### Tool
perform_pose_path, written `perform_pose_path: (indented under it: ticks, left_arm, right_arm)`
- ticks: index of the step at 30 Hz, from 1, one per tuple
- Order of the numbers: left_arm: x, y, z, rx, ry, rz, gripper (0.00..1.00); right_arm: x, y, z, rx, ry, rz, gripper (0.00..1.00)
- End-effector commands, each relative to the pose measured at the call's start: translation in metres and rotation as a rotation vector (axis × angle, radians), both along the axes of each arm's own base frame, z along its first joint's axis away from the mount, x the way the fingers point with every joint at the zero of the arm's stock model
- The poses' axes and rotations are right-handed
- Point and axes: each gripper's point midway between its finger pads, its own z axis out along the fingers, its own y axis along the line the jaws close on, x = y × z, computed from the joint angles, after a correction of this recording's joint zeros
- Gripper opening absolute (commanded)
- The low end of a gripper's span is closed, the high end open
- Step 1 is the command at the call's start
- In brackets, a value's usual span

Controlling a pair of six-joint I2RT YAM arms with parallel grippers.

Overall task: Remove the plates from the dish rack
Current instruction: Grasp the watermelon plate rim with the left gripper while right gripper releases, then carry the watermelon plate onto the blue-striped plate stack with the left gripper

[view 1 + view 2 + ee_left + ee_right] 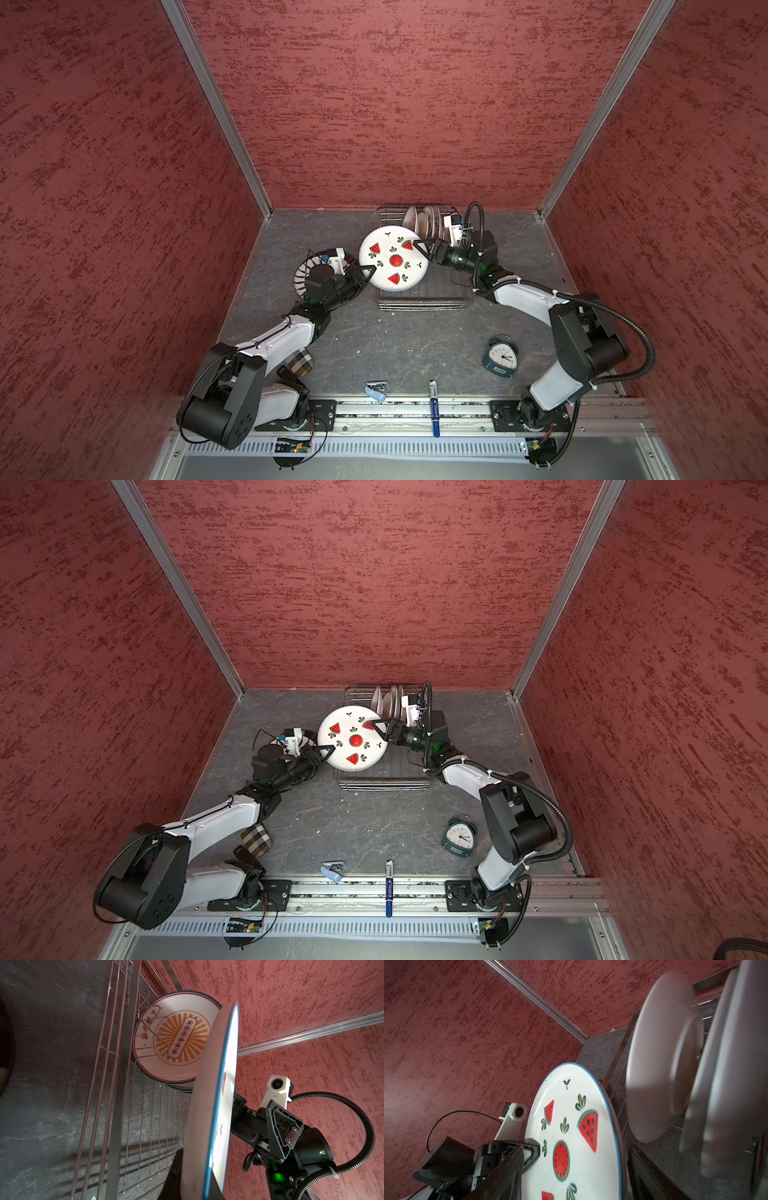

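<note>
**A:** Bench (pixel 415 340) layout?
**B:** Dish rack (pixel 419 297) at the back, standing plates (pixel 422 220) at its far end.
**A:** Watermelon plate (pixel 394 259)?
**B:** Face up over the rack's left side. Left jaws pinch its left rim; right jaws straddle its right rim, spread wide.

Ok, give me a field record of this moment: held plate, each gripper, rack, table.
Held plate: watermelon plate, face up over the dish rack
Left gripper: jaws shut on its rim
Right gripper: jaws open around the opposite rim
Dish rack: several plates upright at its far end
Table: black-striped plate flat beneath the left arm; alarm clock
</note>
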Motion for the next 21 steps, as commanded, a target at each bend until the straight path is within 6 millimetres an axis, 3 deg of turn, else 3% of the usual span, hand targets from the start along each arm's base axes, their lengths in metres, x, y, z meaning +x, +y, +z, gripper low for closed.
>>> perform_pose_path:
  ticks: [1, 2, 10, 17, 21]
  left_arm:
    - [0.002, 0.011, 0.052, -0.063, -0.161, 0.028, 0.00]
    - [0.002, 0.015, 0.053, -0.062, -0.163, 0.038, 0.00]
    - [-0.009, 0.048, 0.065, -0.047, -0.178, 0.121, 0.00]
    - [-0.021, 0.085, 0.058, -0.006, -0.121, 0.209, 0.00]
    - [-0.030, 0.110, 0.053, 0.010, -0.083, 0.275, 0.01]
  right_arm:
    - [0.003, -0.006, 0.018, -0.035, -0.067, -0.045, 0.95]
    - [0.003, -0.007, 0.019, -0.047, -0.080, -0.053, 0.99]
    - [0.000, -0.012, 0.025, -0.095, -0.143, -0.067, 0.99]
    - [-0.021, 0.010, 0.035, -0.136, -0.257, 0.046, 0.99]
    - [-0.036, 0.036, 0.037, -0.199, -0.326, 0.122, 0.99]
